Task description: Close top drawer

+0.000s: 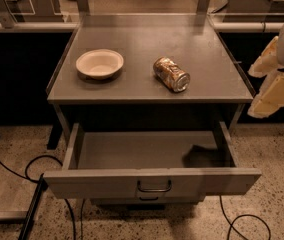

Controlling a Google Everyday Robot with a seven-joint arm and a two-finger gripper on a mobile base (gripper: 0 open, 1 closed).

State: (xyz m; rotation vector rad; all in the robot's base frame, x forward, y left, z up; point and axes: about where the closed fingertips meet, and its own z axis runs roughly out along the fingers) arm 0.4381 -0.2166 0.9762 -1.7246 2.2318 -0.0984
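Observation:
The top drawer (107,183) of a grey metal cabinet is pulled far out toward me, its wide front panel low in the view. A small dark loop handle (154,187) sits at the panel's centre. The drawer's inside (132,151) is bare, with a dark shadow at its right. My gripper (273,79), cream and yellow, hangs at the right edge of the view. It is beside the cabinet's right front corner, above and to the right of the drawer, touching nothing.
A white bowl (99,64) and a can lying on its side (171,74) rest on the cabinet top (207,44). A lower drawer front (147,200) peeks out beneath. Black cables (34,166) trail on the speckled floor at left and lower right (242,219).

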